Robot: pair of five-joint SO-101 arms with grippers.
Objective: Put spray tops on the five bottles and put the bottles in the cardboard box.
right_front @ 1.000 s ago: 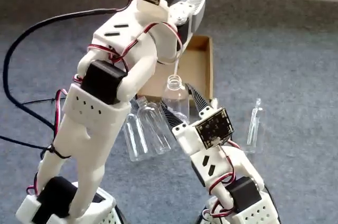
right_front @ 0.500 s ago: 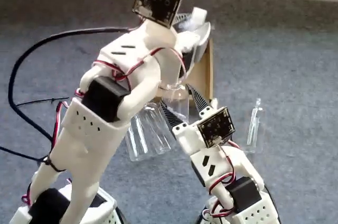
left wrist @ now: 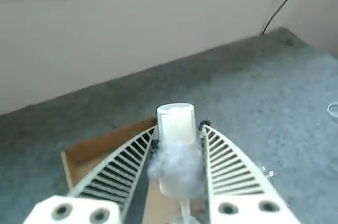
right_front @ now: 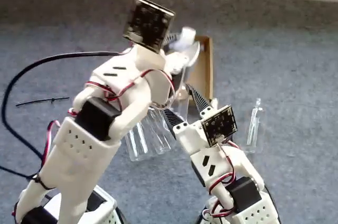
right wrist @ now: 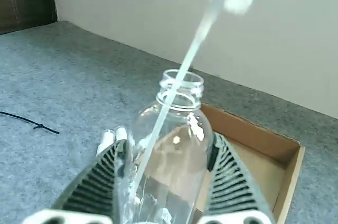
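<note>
While clamped on the spray top (left wrist: pixel 177 155), has dropped with the left gripper (left wrist: pixel 178 128) over the last second, bringing the tube (right wrist: pixel 191 49) down through the open neck of the bottle (right wrist: pixel 171 171). Held upright in the right gripper (right wrist: pixel 168 143), clamped around the bottle body, just beside the cardboard box (right_front: pixel 205 71). Not yet seated, with the head well above the neck. Judge as mid-insertion. Keep tube and neck aligned, then press home. Note other bottles (right_front: pixel 142 137) lying on the tabletop (right_front: pixel 296 65).

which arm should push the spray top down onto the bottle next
Left: the left gripper holds the spray top above the bottle, tube in the neck. The right gripper only steadies it.
</note>
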